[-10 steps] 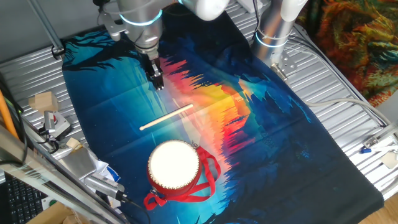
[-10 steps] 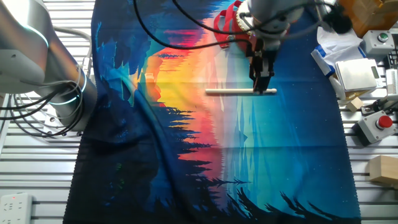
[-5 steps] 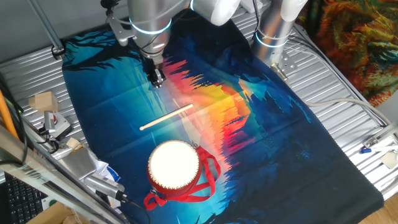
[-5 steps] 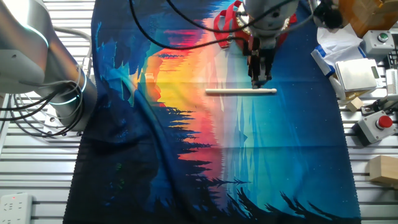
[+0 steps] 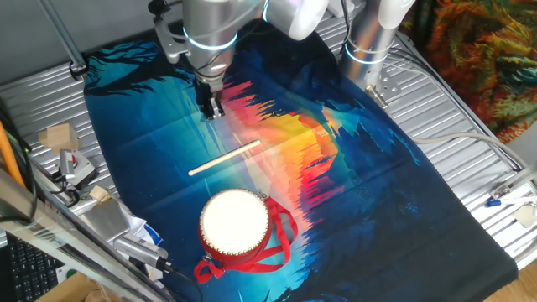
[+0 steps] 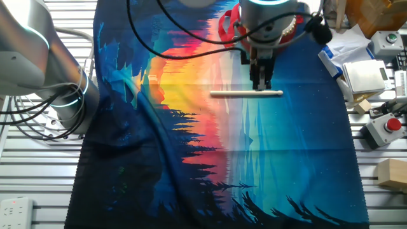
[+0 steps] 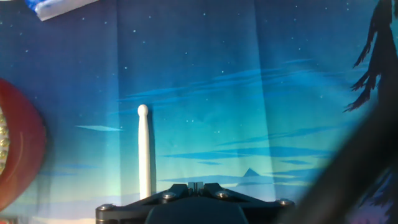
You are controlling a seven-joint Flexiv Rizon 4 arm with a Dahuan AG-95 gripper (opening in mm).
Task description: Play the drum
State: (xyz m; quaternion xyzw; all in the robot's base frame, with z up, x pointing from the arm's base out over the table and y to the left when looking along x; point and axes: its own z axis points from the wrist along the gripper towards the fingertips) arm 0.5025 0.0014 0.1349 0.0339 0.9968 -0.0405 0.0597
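Note:
The drum [image 5: 235, 221] has a white round head, red sides and red ribbon straps, and sits at the near edge of the printed cloth [image 5: 377, 184]. A thin pale wooden stick [image 5: 224, 158] lies on the cloth between the drum and my gripper [image 5: 210, 110]. The gripper is shut and empty, hovering just beyond the stick. In the other fixed view the gripper [image 6: 261, 83] hangs right above the stick [image 6: 247, 93], and the arm hides most of the drum [image 6: 224, 23]. In the hand view the shut fingertips [image 7: 196, 185] are right of the stick [image 7: 145, 155], with the drum's red side [image 7: 25, 155] at the left edge.
A second arm's base [image 5: 369, 42] stands at the back of the cloth. Wooden blocks [image 5: 57, 135], a packet [image 5: 138, 231] and cables lie along the left side. A red button box [image 6: 389, 126] and a grey box [image 6: 364, 75] sit beside the cloth.
The hand has shifted slightly lower above the stick and stands more upright. The gripper stays shut. Stick and drum have not moved.

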